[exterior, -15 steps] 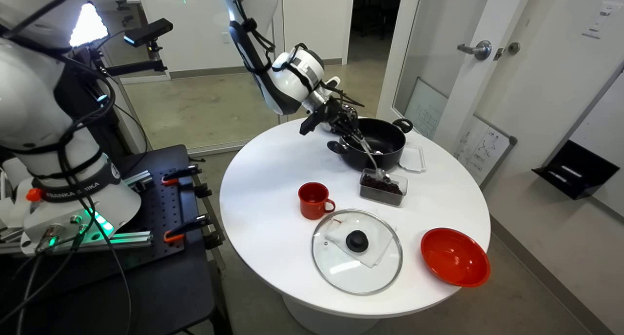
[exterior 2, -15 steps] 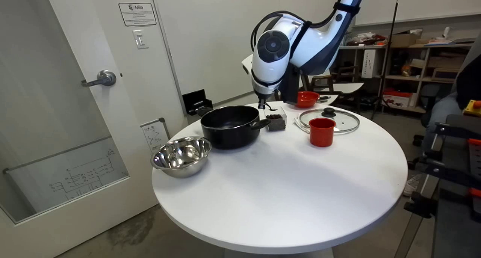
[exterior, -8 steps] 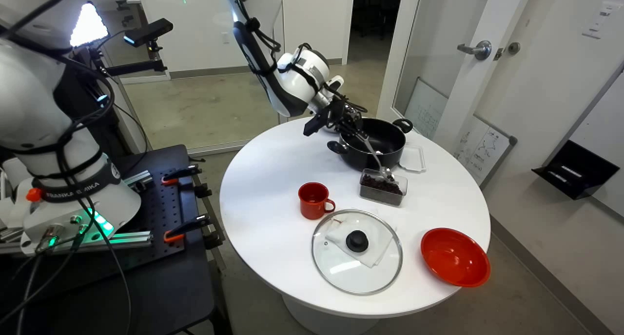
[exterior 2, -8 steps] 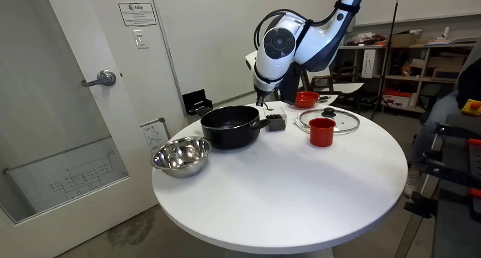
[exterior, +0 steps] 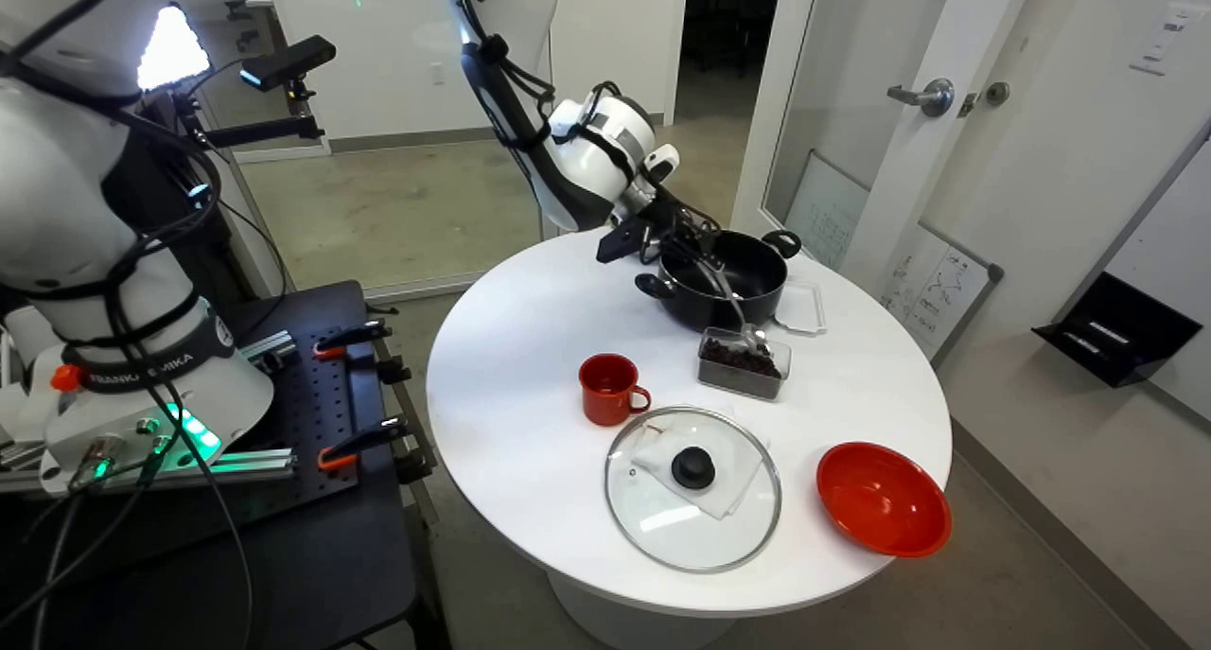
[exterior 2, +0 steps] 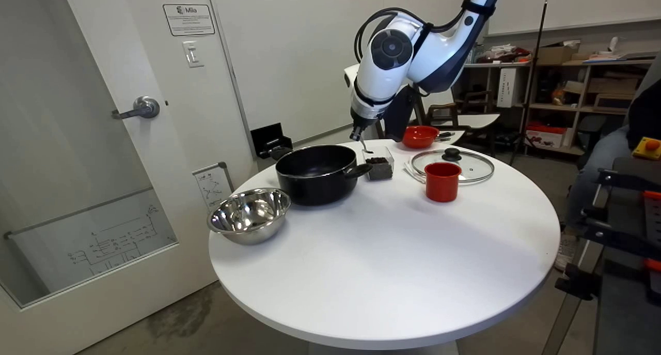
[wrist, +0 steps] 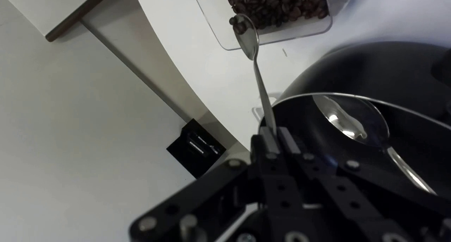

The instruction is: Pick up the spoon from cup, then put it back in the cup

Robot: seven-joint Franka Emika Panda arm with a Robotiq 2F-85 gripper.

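Observation:
My gripper [wrist: 276, 132] is shut on the handle end of a slim metal spoon [wrist: 262, 88]. In the wrist view the spoon points away from the fingers, with a few dark beans in or beside its bowl. That bowl is over the edge of the clear container [exterior: 738, 382] of coffee beans [wrist: 278, 4]. In both exterior views, the gripper [exterior: 697, 253] hangs by the black pot, and the spoon [exterior 2: 364, 145] slants down to the container. The cup, a red mug [exterior: 605, 395], stands upright on the table, apart from gripper and spoon; in an exterior view the mug [exterior 2: 442, 183] shows again.
The black pot [exterior 2: 317, 189] stands close beneath the gripper; a shiny spoon-shaped utensil [wrist: 352, 125] shows inside it. Near the mug lies a glass lid [exterior: 695, 532] over a white napkin. A red bowl [exterior: 880, 499], a steel bowl [exterior 2: 250, 218] and a clear box lid [exterior: 802, 309] are also around.
The arm has shifted and tilted slightly, moving rightward in an exterior view. The held spoon's bowl has slid a little along the bean container. Mug, pot and lid have stayed put.

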